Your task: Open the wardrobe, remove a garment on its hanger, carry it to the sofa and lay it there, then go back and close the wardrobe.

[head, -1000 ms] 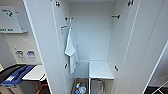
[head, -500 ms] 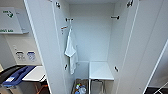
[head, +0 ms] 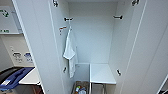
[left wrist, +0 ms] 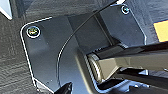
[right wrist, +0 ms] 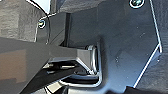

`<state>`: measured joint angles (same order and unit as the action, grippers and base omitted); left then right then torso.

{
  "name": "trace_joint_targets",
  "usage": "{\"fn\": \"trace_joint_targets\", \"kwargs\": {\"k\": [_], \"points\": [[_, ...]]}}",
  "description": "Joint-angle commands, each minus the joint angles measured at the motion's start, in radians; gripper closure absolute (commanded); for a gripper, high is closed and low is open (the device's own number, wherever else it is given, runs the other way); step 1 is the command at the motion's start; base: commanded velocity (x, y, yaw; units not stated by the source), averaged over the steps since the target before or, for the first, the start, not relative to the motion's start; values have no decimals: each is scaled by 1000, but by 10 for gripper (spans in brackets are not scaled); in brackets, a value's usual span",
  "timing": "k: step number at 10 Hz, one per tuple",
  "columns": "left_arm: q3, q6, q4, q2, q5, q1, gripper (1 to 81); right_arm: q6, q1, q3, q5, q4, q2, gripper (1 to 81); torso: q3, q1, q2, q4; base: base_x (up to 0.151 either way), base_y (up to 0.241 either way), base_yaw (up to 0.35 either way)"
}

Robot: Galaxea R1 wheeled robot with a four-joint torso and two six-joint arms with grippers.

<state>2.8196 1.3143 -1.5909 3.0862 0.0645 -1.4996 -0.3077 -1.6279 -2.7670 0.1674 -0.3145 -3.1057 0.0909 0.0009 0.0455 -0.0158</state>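
The wardrobe [head: 95,37] stands straight ahead of me in the head view, white inside, with both doors swung wide. Its left door [head: 37,50] and right door [head: 150,50] frame the opening. Against the inner left side a plain white towel [head: 70,52] hangs from a hook or rail end [head: 68,19]. A white shelf [head: 102,73] sits low in the right half. In both wrist views my own dark plate [left wrist: 50,55] [right wrist: 120,37] and jointed bar lie over dark carpet.
A box of small colourful items [head: 81,88] sits on the wardrobe floor, left of the shelf. A white table [head: 30,78] with a blue object [head: 13,77] stands beyond the left door, and signs [head: 7,20] hang on that wall. A yellow patch [left wrist: 161,31] marks the carpet.
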Motion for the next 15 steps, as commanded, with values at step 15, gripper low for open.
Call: {"fn": "trace_joint_targets", "kwargs": {"k": [15], "points": [[1, 72, 130, -254, 287, 45, 10, -7, 39, 424, -17, 3, 324, 10, 0, 0, 0, 0, 51, 0, 0]]}}
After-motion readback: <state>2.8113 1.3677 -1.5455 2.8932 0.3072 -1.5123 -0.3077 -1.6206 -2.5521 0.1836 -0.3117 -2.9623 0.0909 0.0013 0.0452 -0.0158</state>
